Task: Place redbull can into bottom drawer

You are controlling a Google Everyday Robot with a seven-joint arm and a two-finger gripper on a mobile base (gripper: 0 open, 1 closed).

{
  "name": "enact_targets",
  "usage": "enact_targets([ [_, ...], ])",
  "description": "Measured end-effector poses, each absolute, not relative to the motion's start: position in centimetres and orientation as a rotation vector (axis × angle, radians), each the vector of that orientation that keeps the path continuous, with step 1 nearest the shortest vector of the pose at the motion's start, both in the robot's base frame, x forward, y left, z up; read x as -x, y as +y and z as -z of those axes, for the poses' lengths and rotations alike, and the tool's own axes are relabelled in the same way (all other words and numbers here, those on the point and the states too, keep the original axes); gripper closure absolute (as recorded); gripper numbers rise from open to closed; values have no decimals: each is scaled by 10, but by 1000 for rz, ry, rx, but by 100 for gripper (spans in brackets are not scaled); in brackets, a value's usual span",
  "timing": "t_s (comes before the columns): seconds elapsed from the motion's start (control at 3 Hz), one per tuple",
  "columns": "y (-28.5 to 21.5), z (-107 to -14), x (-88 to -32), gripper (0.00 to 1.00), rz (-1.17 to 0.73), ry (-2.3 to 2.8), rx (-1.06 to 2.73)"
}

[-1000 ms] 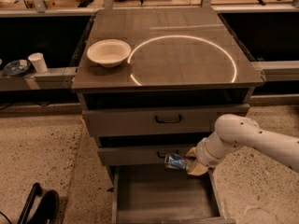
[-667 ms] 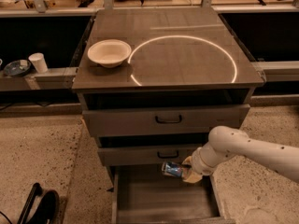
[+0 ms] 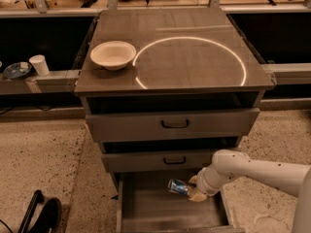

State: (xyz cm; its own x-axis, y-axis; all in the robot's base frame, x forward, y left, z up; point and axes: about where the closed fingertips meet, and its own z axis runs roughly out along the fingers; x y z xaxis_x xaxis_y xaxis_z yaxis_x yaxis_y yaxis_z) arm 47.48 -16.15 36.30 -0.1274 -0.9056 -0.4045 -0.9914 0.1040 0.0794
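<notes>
The redbull can (image 3: 178, 187), blue and silver, lies sideways in my gripper (image 3: 191, 190), which is shut on it just above the open bottom drawer (image 3: 146, 208). The can hangs over the drawer's back right part, below the middle drawer's front. The white arm comes in from the lower right. The bottom drawer is pulled out, and its grey wood-grain floor shows to the left of and in front of the can.
The grey cabinet top (image 3: 194, 62) holds a cream bowl (image 3: 113, 54) at its left and a bright ring of light. The two upper drawers (image 3: 174, 124) have black handles. A white cup (image 3: 39, 64) stands on a ledge at the left. A black object (image 3: 40, 215) lies on the floor at the lower left.
My gripper has moved down and left with the can, from beside the middle drawer front to over the bottom drawer's back right part.
</notes>
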Motion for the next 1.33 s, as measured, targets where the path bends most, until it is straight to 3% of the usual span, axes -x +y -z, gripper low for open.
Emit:
enact_targets([
  [0.67,-178,-268,-500,100,-297,2355,1642],
  [1.0,-177,-196,-497,98,-425,2457,1383],
  [1.33,-146,-156,-481,75,-657,2397,1355],
])
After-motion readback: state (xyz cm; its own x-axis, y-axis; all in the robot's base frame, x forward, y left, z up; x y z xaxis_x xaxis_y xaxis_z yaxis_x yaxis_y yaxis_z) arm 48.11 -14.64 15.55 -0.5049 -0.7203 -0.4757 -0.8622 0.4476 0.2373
